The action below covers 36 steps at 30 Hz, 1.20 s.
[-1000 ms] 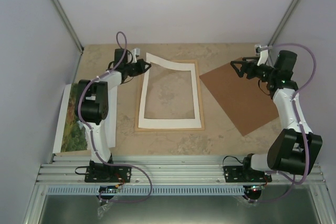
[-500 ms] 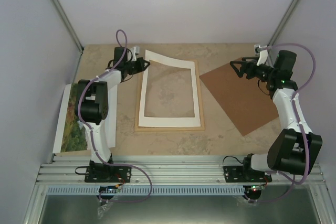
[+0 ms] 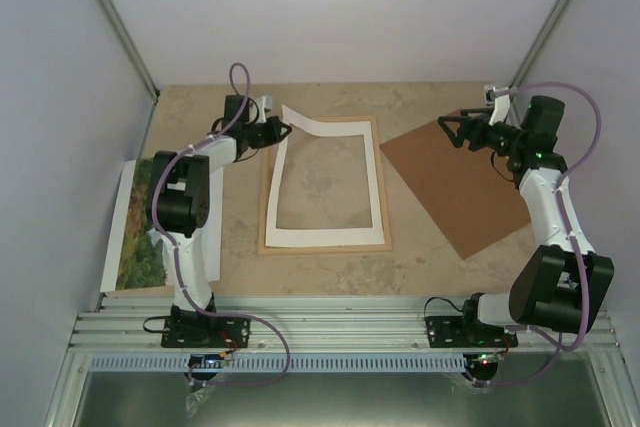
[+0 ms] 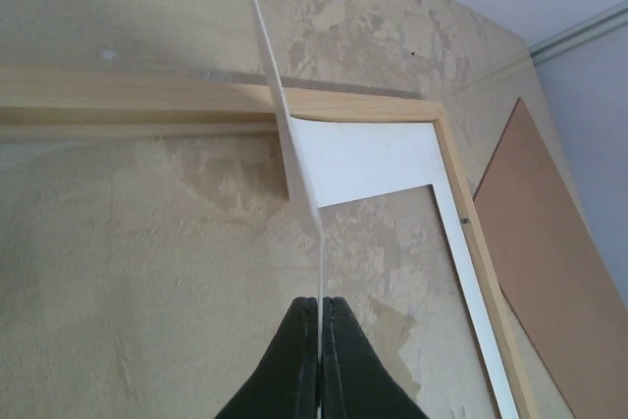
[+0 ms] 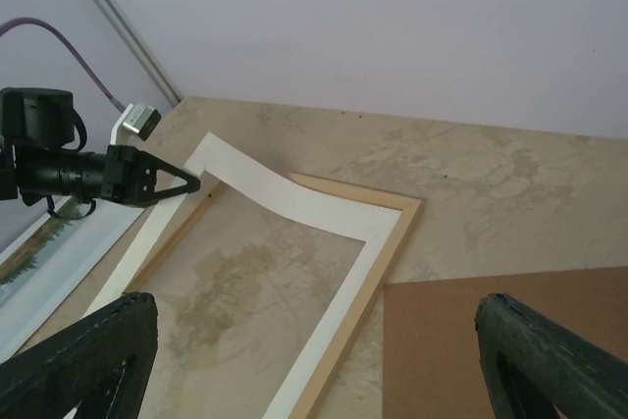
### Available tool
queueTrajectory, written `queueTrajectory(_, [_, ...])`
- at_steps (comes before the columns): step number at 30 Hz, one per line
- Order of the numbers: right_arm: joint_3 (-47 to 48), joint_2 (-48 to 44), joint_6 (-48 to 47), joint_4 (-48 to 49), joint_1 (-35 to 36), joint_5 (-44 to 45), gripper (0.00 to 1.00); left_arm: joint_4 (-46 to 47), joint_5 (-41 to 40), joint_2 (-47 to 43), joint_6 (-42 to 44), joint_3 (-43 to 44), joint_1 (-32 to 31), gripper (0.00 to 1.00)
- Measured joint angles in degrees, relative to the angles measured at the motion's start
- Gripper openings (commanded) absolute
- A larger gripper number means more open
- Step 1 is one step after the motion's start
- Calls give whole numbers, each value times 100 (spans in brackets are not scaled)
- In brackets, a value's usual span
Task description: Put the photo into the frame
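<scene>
**Photo (image 3: 140,237) lies apart from frame (image 4: 118,105)**

The photo lies flat at the table's (image 3: 330,272) left edge, beside the left arm. The left gripper (image 3: 283,129) pinches the white mat's (image 3: 373,182) far corner, curled up off the frame. The right gripper (image 3: 447,131) hangs open above the backing board (image 3: 460,187).

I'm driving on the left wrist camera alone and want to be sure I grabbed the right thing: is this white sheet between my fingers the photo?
Observer: No. The left gripper is shut on the far left corner of a white mat with a window cut out; the rest lies in the frame.
Operator: Where is the photo, then?
Observer: The photo lies picture up at the left edge of the table, apart from the frame.
Operator: And the right arm?
Observer: The right gripper hangs open over the far corner of the brown board, holding nothing.
</scene>
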Motion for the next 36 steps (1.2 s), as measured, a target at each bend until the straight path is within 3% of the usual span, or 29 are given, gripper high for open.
queueTrajectory(2, [0, 11, 0, 0, 0, 0, 89, 17, -2, 0, -101, -59, -15, 6])
queueTrajectory(6, [0, 24, 0, 0, 0, 0, 89, -2, -72, 0, -168, -59, -15, 56])
queueTrajectory(13, [0, 48, 0, 7, 13, 0, 89, -627, -776, -22, 214, 120, -101, 98])
queueTrajectory(26, [-94, 125, -328, 85, 518, 35, 88, -2131, -2951, -605, 1912, 428, -358, 99])
queueTrajectory(36, [-168, 212, -1204, -210, 1040, 223, 89, -2691, -3230, -763, 2634, 470, -35, 100])
